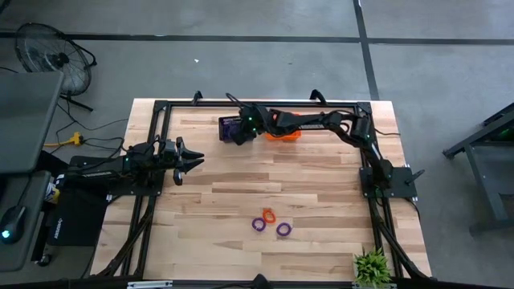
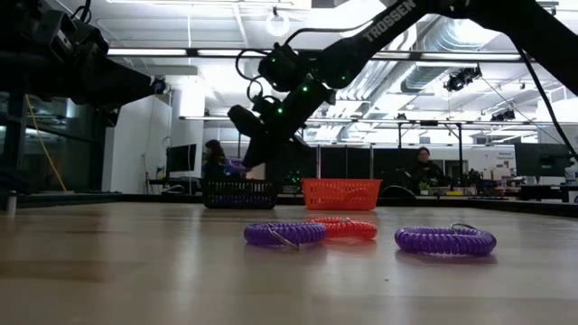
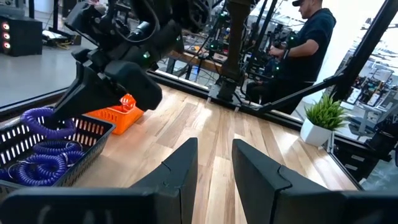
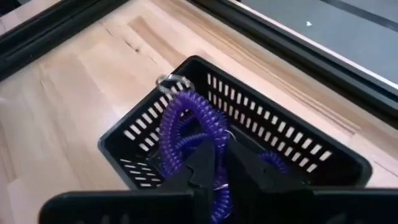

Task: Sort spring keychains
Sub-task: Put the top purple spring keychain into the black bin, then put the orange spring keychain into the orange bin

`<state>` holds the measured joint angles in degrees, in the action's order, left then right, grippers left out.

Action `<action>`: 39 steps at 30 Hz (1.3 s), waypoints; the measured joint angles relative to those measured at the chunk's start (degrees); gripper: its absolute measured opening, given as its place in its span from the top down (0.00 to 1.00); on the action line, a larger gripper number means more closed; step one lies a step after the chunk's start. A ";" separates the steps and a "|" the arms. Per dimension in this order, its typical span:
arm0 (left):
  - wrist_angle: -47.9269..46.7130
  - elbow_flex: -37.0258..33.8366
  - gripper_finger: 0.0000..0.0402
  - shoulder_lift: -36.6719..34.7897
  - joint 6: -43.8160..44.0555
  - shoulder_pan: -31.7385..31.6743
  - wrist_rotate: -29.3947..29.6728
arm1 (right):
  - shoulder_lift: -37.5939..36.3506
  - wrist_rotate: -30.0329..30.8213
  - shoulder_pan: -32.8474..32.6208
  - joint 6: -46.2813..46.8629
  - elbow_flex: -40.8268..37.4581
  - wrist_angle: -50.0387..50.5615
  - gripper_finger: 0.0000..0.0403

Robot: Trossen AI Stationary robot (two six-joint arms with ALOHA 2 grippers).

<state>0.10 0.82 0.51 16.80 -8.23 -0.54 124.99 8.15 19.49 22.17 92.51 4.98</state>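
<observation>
My right gripper [image 4: 222, 155] reaches over the black mesh basket [image 1: 229, 127] at the table's far edge, shut on a purple spring keychain [image 4: 189, 124]. More purple coils [image 3: 37, 163] lie inside that basket. An orange mesh basket [image 1: 285, 132] stands just right of it. An orange keychain [image 1: 269, 215] and two purple ones [image 1: 259, 225] [image 1: 283, 229] lie flat on the table toward its near edge. My left gripper [image 1: 189, 160] waits open at the left side, level, nothing between its fingers. My right gripper pinches the purple keychain's coil [image 4: 208, 140] between its two fingers, slanting down from above over the black basket. The loop sticks out past the fingertips [image 3: 68, 109], and its metal ring [image 4: 171, 81] is near the basket's wall. Whether the coil touches the basket, I cannot tell.
A small green plant [image 1: 371, 266] stands at the table's near right corner. A black frame [image 1: 161, 108] runs along the table's edges. People [image 3: 311, 37] show beyond the table. Bare wood lies between the baskets and the three loose keychains.
</observation>
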 joint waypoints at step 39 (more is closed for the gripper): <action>0.00 0.00 0.75 -0.02 0.00 0.00 0.00 | -14.16 -38.53 -4.99 -15.63 0.04 24.57 0.69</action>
<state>0.10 0.82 0.50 16.80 -8.23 -0.54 110.83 -30.38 14.50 6.55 92.55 29.55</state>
